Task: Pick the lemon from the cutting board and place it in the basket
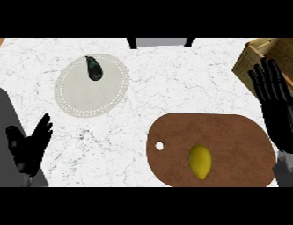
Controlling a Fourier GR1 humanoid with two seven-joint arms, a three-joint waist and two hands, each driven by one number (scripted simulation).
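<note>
While the marble counter (174, 83) spreads wide, the brown cutting board (239, 132) carries the lemon (200, 161), untouched. Beside the basket (291, 57), the right hand (282, 110) rests open; the left hand (25, 145) rests open too.

Even, bright light; perhaps faint shadows

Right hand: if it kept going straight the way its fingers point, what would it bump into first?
Probably the basket. The right hand is open with fingers pointing up the picture, their tips already at the basket's rim. How high it hovers is unclear, so it might pass above.
</note>
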